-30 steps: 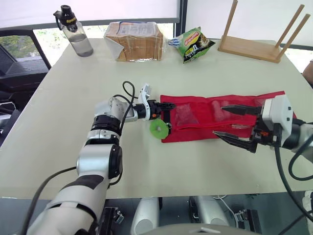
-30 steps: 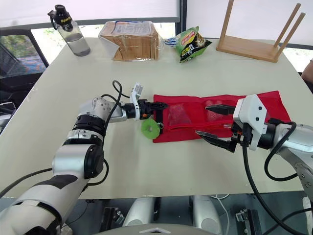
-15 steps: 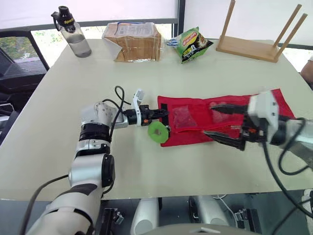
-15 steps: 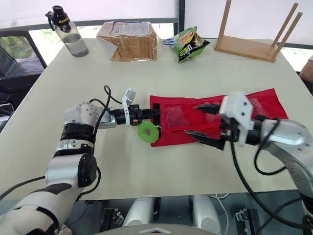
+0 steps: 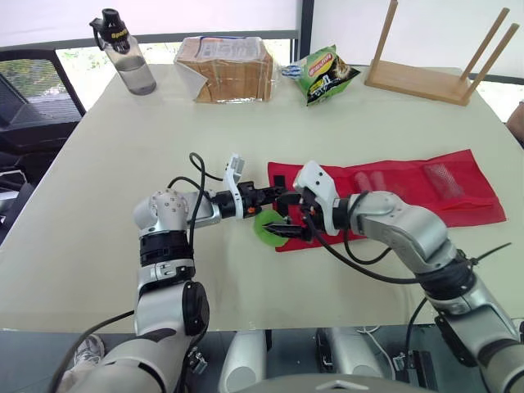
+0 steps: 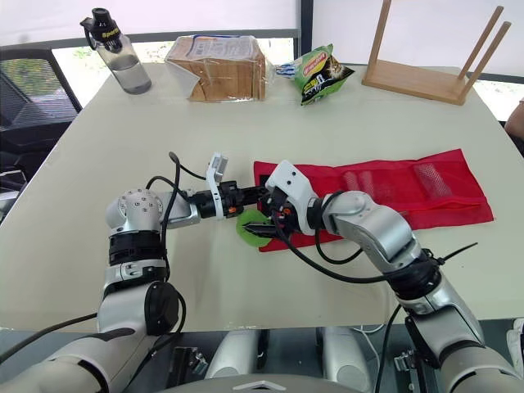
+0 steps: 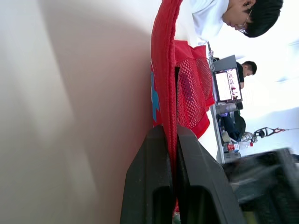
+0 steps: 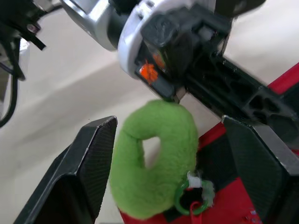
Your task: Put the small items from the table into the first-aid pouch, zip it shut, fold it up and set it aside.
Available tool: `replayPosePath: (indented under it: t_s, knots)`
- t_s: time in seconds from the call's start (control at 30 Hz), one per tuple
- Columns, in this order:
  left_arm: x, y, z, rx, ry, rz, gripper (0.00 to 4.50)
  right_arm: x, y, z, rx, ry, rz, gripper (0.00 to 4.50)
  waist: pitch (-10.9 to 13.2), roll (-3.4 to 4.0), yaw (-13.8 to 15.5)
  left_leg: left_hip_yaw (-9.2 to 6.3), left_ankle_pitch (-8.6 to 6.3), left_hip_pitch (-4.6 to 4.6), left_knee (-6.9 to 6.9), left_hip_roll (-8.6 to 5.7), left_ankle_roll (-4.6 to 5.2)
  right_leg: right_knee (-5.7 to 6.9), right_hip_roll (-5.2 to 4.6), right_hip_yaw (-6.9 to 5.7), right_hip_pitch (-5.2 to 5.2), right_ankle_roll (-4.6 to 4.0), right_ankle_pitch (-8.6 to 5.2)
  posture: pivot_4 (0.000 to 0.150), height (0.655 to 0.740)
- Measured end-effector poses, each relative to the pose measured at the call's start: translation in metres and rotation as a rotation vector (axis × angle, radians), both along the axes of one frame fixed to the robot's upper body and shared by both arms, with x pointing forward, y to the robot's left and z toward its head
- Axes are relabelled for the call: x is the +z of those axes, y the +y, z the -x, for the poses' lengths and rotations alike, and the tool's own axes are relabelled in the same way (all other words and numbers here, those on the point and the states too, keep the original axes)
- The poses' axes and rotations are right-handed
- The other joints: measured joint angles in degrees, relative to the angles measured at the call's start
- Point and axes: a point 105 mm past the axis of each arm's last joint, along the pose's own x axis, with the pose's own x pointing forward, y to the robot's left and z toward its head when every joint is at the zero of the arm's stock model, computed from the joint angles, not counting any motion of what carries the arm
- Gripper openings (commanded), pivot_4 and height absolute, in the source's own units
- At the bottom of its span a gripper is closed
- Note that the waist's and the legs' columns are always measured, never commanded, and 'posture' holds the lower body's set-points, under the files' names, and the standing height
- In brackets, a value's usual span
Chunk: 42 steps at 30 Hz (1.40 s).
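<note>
Left hand (image 7: 169, 134) tight on pouch (image 5: 467, 193) (mesh)

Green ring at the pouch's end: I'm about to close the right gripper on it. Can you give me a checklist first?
1. Left gripper shut on the red pouch edge: ok.
2. Right gripper open, straddling the green ring: ok.
3. Ring roughly centred in that gap: ok.
4. Pouch unfolded, lying on the table: ok.
5. Ring's clip joined to the zip: cannot tell.
</note>
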Motion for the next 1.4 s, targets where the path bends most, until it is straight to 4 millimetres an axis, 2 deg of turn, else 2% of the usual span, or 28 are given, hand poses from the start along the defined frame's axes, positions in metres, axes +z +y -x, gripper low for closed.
replayPosePath:
  t_s: [0.03,0.07,0.1,0.17,0.27,0.3,0.53,0.63,0.73,0.8,0.97,1.1,1.2,1.23,1.33,1.37,1.4]
  knots:
    - [0.000,0.000,0.000,0.005,0.001,-0.003,0.02,-0.003,0.001,-0.001,-0.005,0.006,0.007,3.84,0.00,0.00,0.03,-0.01,0.00,0.00,0.00,0.00,0.00,0.00,0.00,-0.01,0.00,0.00,0.00,0.150,0.7400]
    - [-0.001,0.000,-0.001,0.013,0.004,-0.006,0.00,-0.004,0.002,-0.002,-0.006,0.004,0.018,3.32,0.00,0.00,-0.03,0.00,0.00,0.01,0.00,0.00,0.00,0.01,0.00,0.00,0.00,0.00,0.00,0.150,0.7400]
    - [-0.001,0.000,-0.001,0.015,0.004,-0.001,0.00,-0.004,0.001,-0.003,-0.008,-0.002,0.028,3.04,0.00,0.00,-0.07,-0.01,0.00,0.01,0.00,0.00,0.00,0.02,0.00,-0.01,0.00,0.00,0.00,0.150,0.7400]
    - [0.000,-0.001,0.000,0.017,0.003,0.008,0.00,-0.006,0.000,-0.004,-0.004,-0.017,0.057,2.03,0.00,0.00,-0.05,-0.02,0.00,0.02,0.00,0.00,-0.01,0.02,0.00,-0.03,0.00,0.00,0.00,0.150,0.7400]
    - [0.002,-0.001,0.000,0.017,0.005,0.029,0.00,-0.010,-0.002,-0.004,-0.007,-0.018,0.074,0.21,0.00,0.00,-0.14,-0.02,0.00,0.01,-0.01,0.00,-0.01,0.01,0.01,-0.02,0.00,0.00,0.00,0.150,0.7400]
    - [0.002,-0.001,0.000,0.018,0.006,0.029,0.00,-0.011,-0.002,-0.004,-0.008,-0.019,0.076,0.03,0.00,0.00,-0.15,-0.02,0.00,0.01,-0.01,0.00,-0.01,0.01,0.01,-0.02,0.00,0.00,0.00,0.150,0.7400]
    - [-0.001,0.000,0.003,0.020,0.019,0.042,0.00,-0.012,-0.013,-0.005,-0.052,-0.012,0.040,0.03,0.00,0.00,-0.13,-0.02,0.00,0.01,-0.02,0.00,-0.01,0.00,0.01,-0.01,0.00,0.00,0.00,0.150,0.7400]
    - [-0.007,0.009,0.006,0.024,0.028,0.008,0.00,-0.002,-0.033,-0.011,-0.142,0.017,-0.043,0.03,0.00,0.00,-0.15,-0.02,0.00,0.02,-0.03,0.00,-0.01,0.00,0.01,0.00,0.00,0.00,0.00,0.150,0.7400]
    - [-0.013,0.025,0.010,0.035,0.030,-0.034,0.00,0.006,-0.070,-0.020,-0.295,0.032,-0.097,0.03,0.00,0.00,-0.16,-0.01,0.00,0.03,-0.07,0.00,-0.01,-0.01,0.01,0.00,0.00,0.00,0.00,0.150,0.7400]
    - [-0.013,0.032,0.012,0.024,0.018,-0.057,0.00,0.003,-0.096,-0.023,-0.399,0.057,-0.115,0.03,0.00,0.00,-0.17,0.00,0.00,0.05,-0.10,0.00,-0.01,-0.01,0.01,0.01,0.00,-0.01,-0.01,0.150,0.7400]
    - [-0.013,0.042,0.014,0.017,-0.007,-0.085,0.00,-0.008,-0.133,-0.024,-0.542,0.086,-0.089,0.03,0.00,0.00,-0.44,0.03,0.00,0.06,-0.12,0.00,0.00,-0.01,0.02,0.03,-0.01,-0.01,-0.01,0.150,0.7400]
    - [-0.012,0.060,0.011,0.050,-0.029,-0.131,0.00,-0.006,-0.186,-0.026,-0.715,0.047,-0.039,0.03,0.00,0.00,-0.51,0.06,0.00,0.06,-0.13,0.00,0.00,-0.05,0.02,0.06,-0.01,-0.01,-0.01,0.150,0.7400]
    - [-0.014,0.071,0.012,0.066,-0.035,-0.160,0.00,-0.006,-0.212,-0.027,-0.805,0.025,-0.012,0.03,0.00,0.00,-1.01,0.07,0.00,0.07,-0.16,0.00,0.00,-0.04,0.02,0.07,-0.01,-0.01,-0.01,0.150,0.7400]
    - [-0.017,0.078,0.013,0.068,-0.030,-0.177,0.00,-0.004,-0.232,-0.030,-0.877,0.010,0.007,0.03,0.00,0.00,-1.27,0.08,0.00,0.07,-0.18,0.00,0.00,-0.05,0.02,0.08,-0.03,-0.01,-0.02,0.150,0.7400]
    - [-0.017,0.085,0.012,0.076,-0.037,-0.190,0.00,-0.001,-0.251,-0.032,-0.946,-0.018,0.025,0.03,0.00,0.00,-1.38,0.08,0.00,0.07,-0.21,0.00,0.00,-0.07,0.02,0.08,-0.03,-0.01,-0.02,0.150,0.7400]
    - [-0.017,0.100,0.011,0.098,-0.046,-0.226,0.00,0.004,-0.285,-0.034,-1.066,-0.060,0.064,0.03,0.00,0.00,-1.40,0.12,-0.01,0.08,-0.22,0.00,0.00,-0.08,0.02,0.11,-0.04,-0.02,-0.02,0.150,0.7400]
    - [-0.017,0.104,0.011,0.109,-0.046,-0.235,0.00,0.006,-0.294,-0.034,-1.097,-0.070,0.074,0.03,0.00,0.00,-1.40,0.12,-0.01,0.08,-0.23,0.00,0.00,-0.08,0.02,0.11,-0.04,-0.02,-0.02,0.150,0.7400]
